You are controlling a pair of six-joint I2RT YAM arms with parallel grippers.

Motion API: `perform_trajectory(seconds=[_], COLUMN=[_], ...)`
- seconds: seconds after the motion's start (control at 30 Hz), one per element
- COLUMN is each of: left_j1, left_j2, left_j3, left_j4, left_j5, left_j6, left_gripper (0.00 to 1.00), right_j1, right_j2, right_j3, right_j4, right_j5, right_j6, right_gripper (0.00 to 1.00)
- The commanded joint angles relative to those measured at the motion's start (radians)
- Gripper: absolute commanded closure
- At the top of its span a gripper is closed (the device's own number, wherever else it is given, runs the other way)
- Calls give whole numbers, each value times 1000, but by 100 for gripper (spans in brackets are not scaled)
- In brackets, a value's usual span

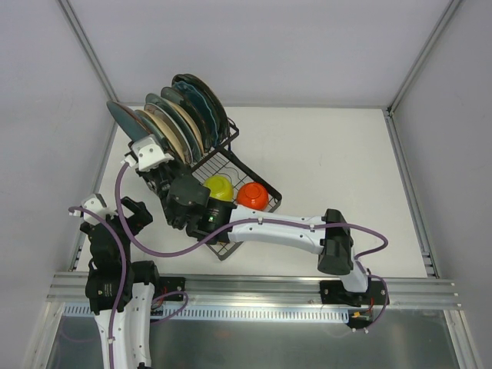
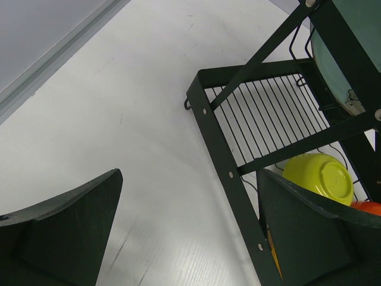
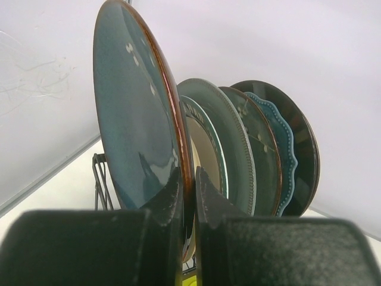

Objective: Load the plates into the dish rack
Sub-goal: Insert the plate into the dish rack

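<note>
The black wire dish rack (image 1: 270,192) stands left of the table's middle, with several plates (image 1: 184,115) upright in its raised slotted section. My right gripper (image 1: 146,146) is shut on the lower rim of a grey-blue plate (image 1: 123,117) at the left end of the row. In the right wrist view my gripper (image 3: 189,179) pinches that plate's brown edge (image 3: 134,119), and the other plates (image 3: 262,149) stand behind it. Whether its foot rests in a slot is hidden. My left gripper (image 1: 138,217) is open and empty beside the rack's near left frame (image 2: 220,149), well above the table (image 2: 190,202).
A yellow bowl (image 1: 219,187) and an orange bowl (image 1: 252,196) sit in the rack's lower basket; both show in the left wrist view (image 2: 318,179) (image 2: 366,207). Grey walls close in the table at the left, back and right. My right arm stretches across the rack's near side.
</note>
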Motion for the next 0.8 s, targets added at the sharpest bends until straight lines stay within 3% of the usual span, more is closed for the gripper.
perform_trajectory(seconds=[0.0,0.47,0.77], left_j1=[-9,-9,-9], left_j2=[13,11,11], left_j3=[17,16,16], left_j4=[9,9,9], left_j5=[-4,-4,-4], left_j6=[-12,-12,-12], left_gripper=[1,1,1], right_j1=[4,4,4], right_j2=[-25,24,14], right_j3=[84,106,95], right_j4=[214,263,199], right_j5=[11,23,40], right_j6=[-11,-106,-51], right_gripper=[100,99,99])
